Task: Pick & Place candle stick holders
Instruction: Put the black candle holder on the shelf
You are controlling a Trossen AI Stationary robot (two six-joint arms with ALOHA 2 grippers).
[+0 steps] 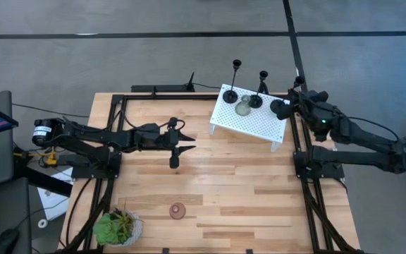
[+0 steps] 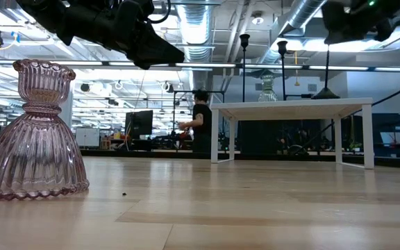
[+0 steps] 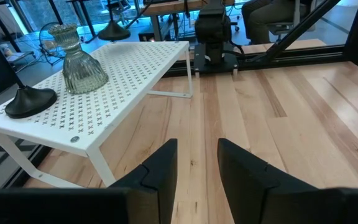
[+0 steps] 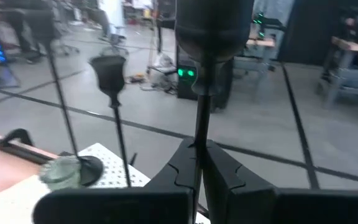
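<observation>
The right pincer (image 4: 199, 163) is clamped on a tall black candle holder's (image 4: 209, 37) stem above the white perforated stand (image 1: 251, 117). It should lower straight, keeping the stem upright and clear of the grey-green holder (image 1: 243, 107). The left pincer (image 1: 189, 141) waits apart over the tabletop (image 1: 259, 190).

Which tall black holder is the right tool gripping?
The candle stick holder at the white stand's right end; the right tool clamps its stem, the other two stand free.

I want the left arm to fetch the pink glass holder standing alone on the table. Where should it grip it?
Grip the pink holder at its narrow waist, just under the cup. Its skirt flares too wide. It stands upright, so the open left gripper could probably descend from above and close around the neck.
</observation>
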